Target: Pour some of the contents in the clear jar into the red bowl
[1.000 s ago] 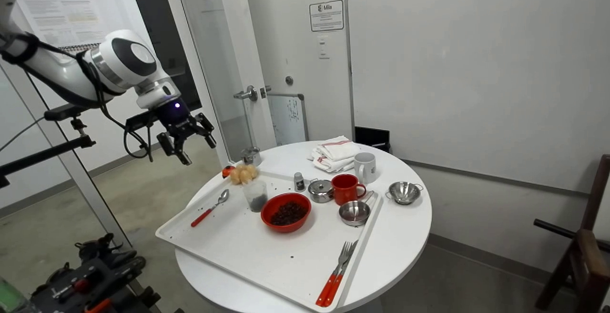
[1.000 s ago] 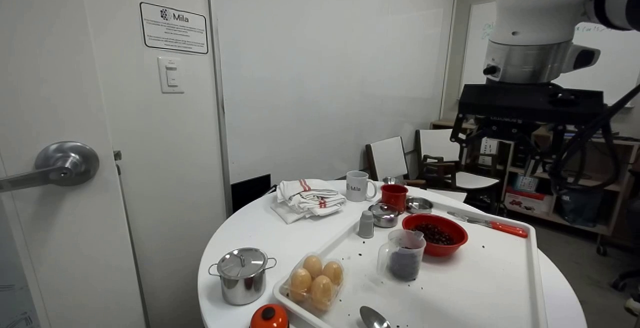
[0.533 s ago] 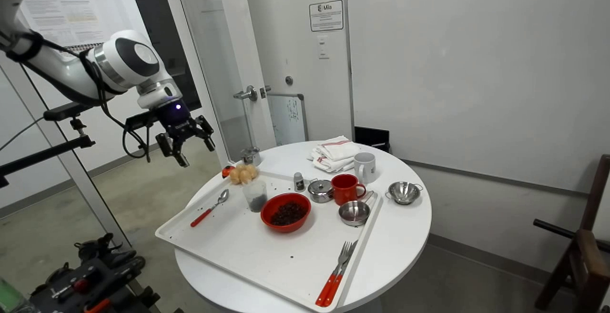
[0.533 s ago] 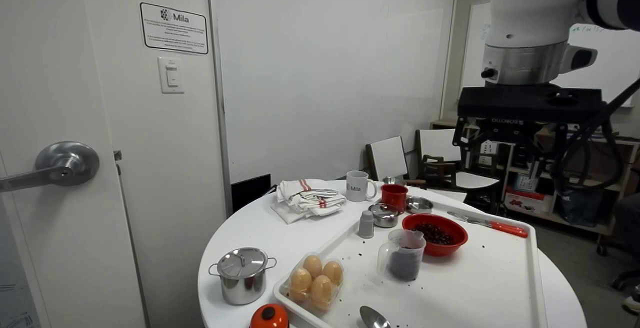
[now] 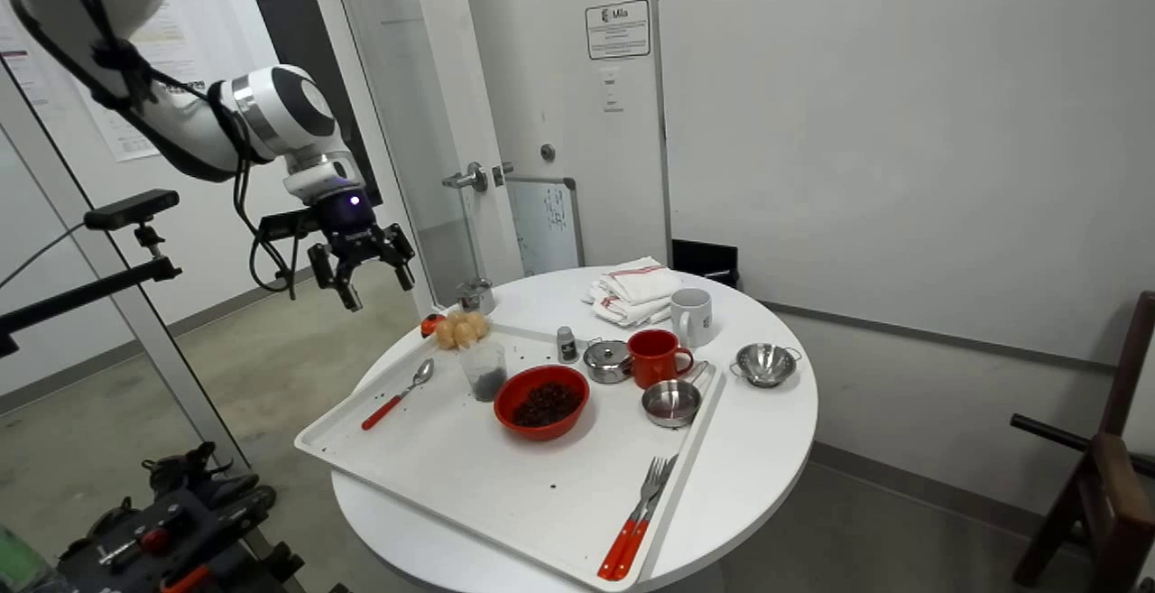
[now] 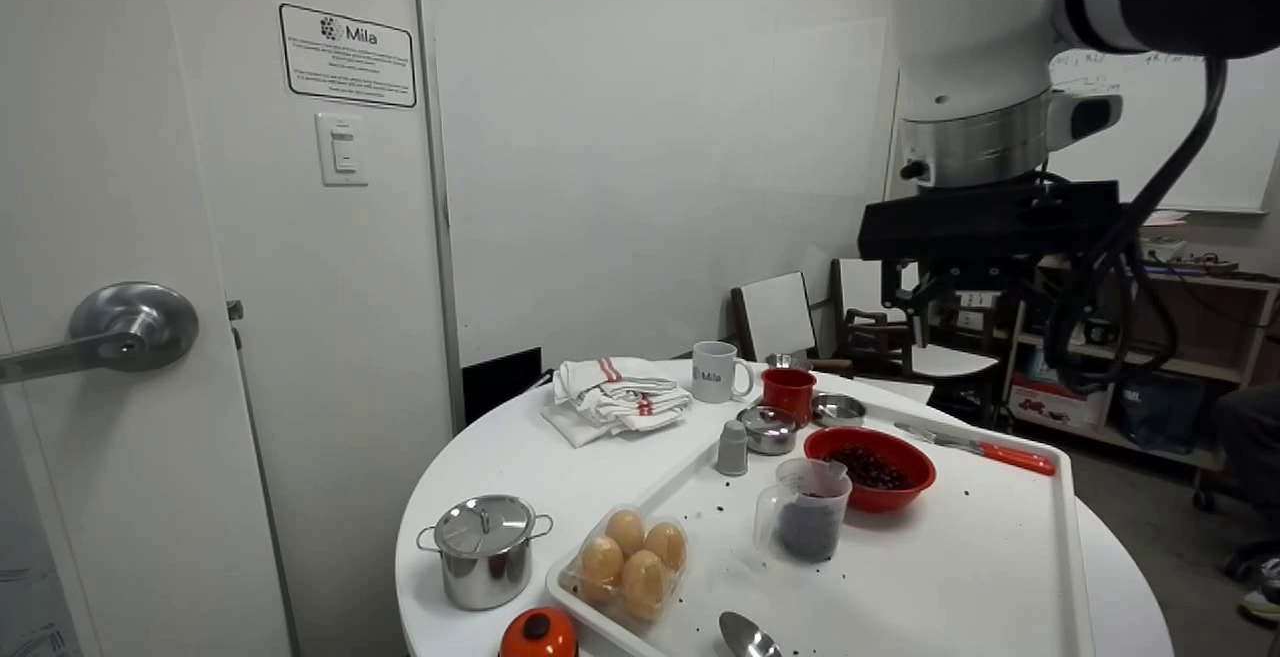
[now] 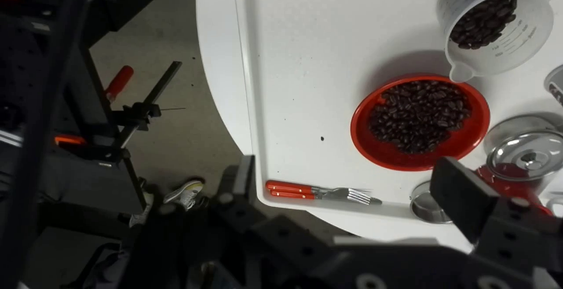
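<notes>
The clear jar (image 6: 812, 509), milky and see-through, with handle, spout and printed marks, stands upright, roughly half filled with dark beans (image 7: 480, 24). In the wrist view it sits near one o'clock of the wide, shallow red bowl (image 7: 468, 133), just beside it, though whether they touch is unclear. The bowl rests upright, holding a heap of similar beans (image 7: 418, 115), its bare red inside showing at four o'clock.
</notes>
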Action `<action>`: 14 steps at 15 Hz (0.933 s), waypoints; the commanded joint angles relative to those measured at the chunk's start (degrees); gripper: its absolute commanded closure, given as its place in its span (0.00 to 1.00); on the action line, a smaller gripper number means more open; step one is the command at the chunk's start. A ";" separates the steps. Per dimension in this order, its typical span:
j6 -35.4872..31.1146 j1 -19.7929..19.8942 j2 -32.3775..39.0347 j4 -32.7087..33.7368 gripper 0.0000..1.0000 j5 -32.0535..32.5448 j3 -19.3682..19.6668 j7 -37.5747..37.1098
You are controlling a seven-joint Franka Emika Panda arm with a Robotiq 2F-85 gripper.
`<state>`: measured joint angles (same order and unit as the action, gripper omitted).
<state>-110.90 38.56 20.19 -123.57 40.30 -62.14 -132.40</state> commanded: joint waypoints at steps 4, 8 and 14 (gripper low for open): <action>12.34 -21.05 21.08 22.94 0.00 5.18 13.66 -3.70; 5.40 -28.64 13.80 19.81 0.00 -3.20 24.51 1.16; -2.31 -43.84 13.12 20.80 0.00 -5.67 44.28 -11.41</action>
<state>-109.22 4.15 35.40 -102.41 37.37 -29.08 -138.86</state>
